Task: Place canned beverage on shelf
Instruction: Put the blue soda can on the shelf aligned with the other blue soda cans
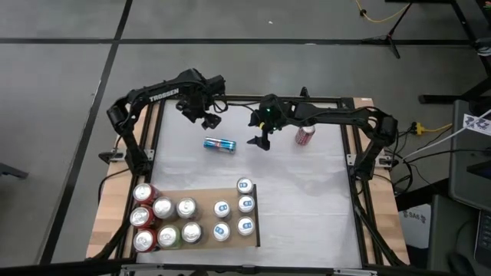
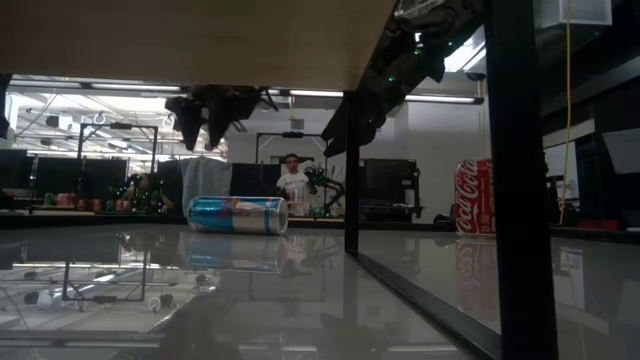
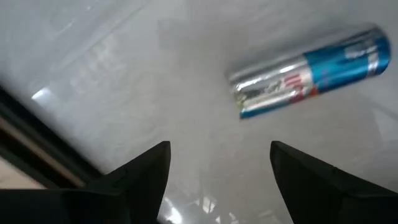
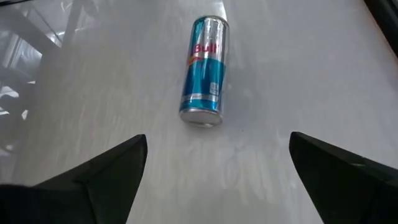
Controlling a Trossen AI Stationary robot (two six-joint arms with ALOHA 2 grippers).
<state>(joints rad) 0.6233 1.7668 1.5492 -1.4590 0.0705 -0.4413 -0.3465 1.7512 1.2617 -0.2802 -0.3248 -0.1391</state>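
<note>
A slim blue-and-silver can [image 1: 219,144] lies on its side on the white table, also seen in the low view [image 2: 237,214]. My left gripper [image 1: 201,116] hangs open above and to the far left of the can [image 3: 308,71], pointing down, nothing between its fingers [image 3: 219,146]. My right gripper [image 1: 263,138] stands open just right of the can [image 4: 203,62], slanting down toward it, its fingers [image 4: 217,140] short of the can's end. The light-brown shelf [image 1: 207,195] lies at the near left and carries several upright cans.
A red can [image 1: 305,135] stands upright at the far right, on the near side of my right arm, and shows in the low view [image 2: 474,197]. The black frame rails [image 1: 357,169] run along the table's sides. A person stands in the room beyond the far edge [image 2: 293,180].
</note>
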